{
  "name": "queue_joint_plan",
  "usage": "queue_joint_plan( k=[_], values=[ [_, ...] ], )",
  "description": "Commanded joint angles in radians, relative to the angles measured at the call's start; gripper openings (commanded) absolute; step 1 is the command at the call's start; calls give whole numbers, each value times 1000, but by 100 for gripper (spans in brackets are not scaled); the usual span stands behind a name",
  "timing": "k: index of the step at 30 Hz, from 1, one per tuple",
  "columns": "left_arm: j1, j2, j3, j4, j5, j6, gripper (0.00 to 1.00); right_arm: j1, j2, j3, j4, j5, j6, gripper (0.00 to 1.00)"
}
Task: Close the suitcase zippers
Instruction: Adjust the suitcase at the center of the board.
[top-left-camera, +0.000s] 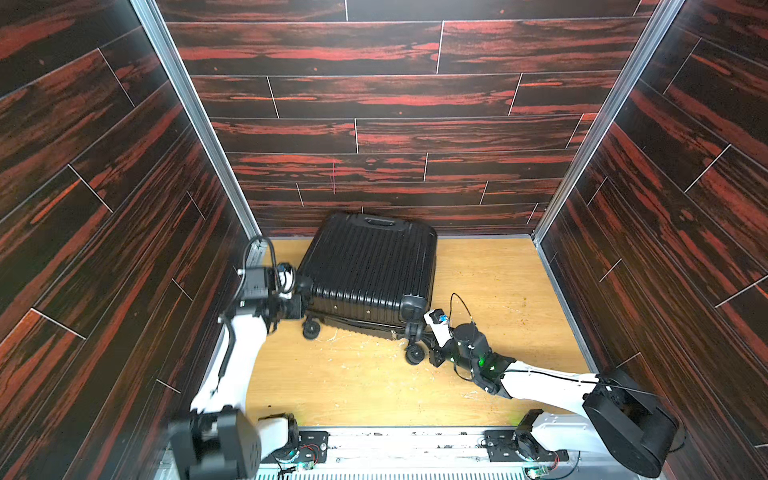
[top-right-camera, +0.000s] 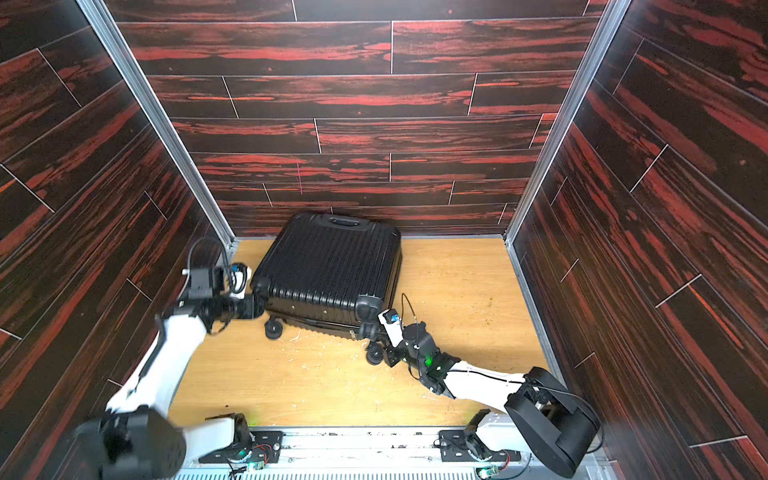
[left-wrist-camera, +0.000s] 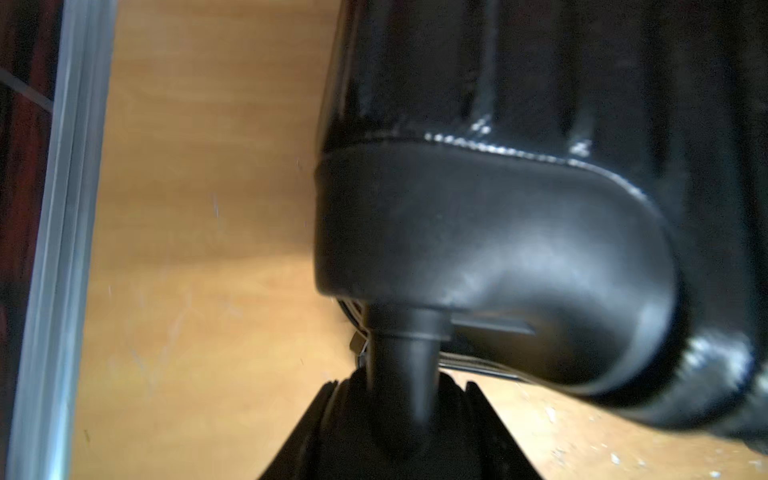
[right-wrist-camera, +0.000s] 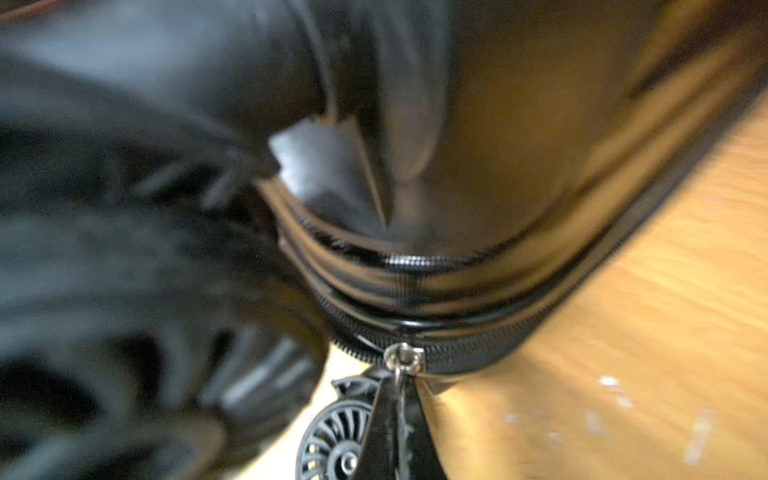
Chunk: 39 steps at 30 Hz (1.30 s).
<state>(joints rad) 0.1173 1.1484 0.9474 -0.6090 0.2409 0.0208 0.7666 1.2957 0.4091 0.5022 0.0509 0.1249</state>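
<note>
The black ribbed suitcase lies flat on the wooden floor, its far edge against the back wall. My left gripper is at its front left corner. In the left wrist view that gripper is shut on the caster wheel's stem under the corner housing. My right gripper is at the front right corner. In the right wrist view it is shut on the metallic zipper pull, on the zipper track round the corner seam.
Dark red wood-pattern walls close in three sides, with an aluminium post at each back corner. Bare scratched floor lies in front of the case and to its right. Another caster stands beside the right gripper. Both arm bases sit on the front rail.
</note>
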Motion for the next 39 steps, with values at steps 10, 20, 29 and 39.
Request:
queue_joint_plan(
  k=[10,20,29,39],
  values=[
    [-59,-309,-51,-105,-175,-20,65,-107,126,148,-15,-166,-62,0],
    [-225,-231,159,-111,-128,227,81,-107,126,132,-15,-177,-43,0],
    [-577,-55,257,-75,-168,475,84,-107,114,128,-36,-186,-41,0],
    [-728,172,341,-15,-217,594,84,-108,95,120,-54,-234,-29,0]
  ],
)
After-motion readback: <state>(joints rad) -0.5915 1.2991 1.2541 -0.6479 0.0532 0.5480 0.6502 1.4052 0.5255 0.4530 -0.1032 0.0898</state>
